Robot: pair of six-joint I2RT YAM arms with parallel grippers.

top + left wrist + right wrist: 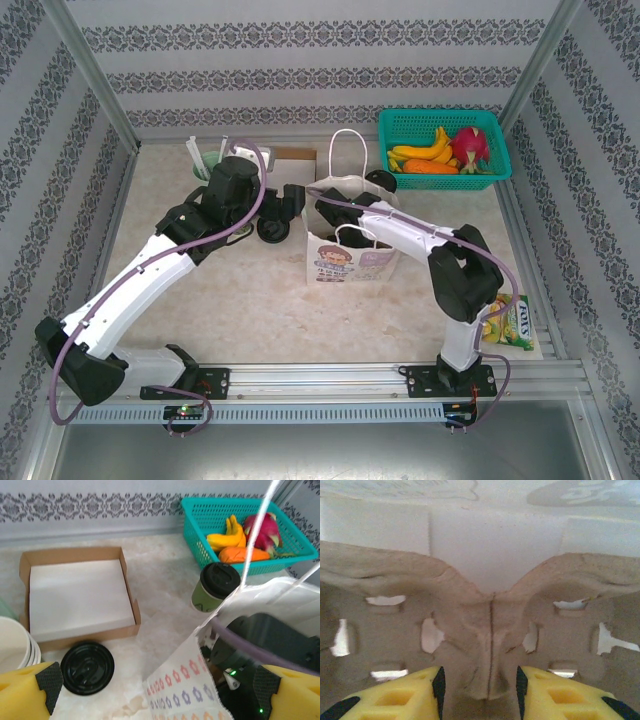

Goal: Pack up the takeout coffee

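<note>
The takeout coffee (217, 585), a green cup with a black lid, stands on the table behind the paper bag (345, 250), also visible from above (381, 181). My left gripper (156, 687) is open wide at the bag's upper left edge (190, 680), which lies between its yellow fingers (30, 692). From above that gripper (290, 200) sits beside the bag's mouth. My right arm reaches down into the bag. Inside, my right gripper (480, 685) is open, its pads apart on either side of the centre ridge of a brown pulp cup carrier (490, 630).
A loose black lid (87, 667) lies left of the bag. Behind it is a shallow cardboard box (75, 595) lined with white paper. A teal basket (500, 160) of fruit stands at the back right. Stacked cups (12, 645) and a mint mug (212, 160) are at the left. A snack packet (510, 322) lies near right.
</note>
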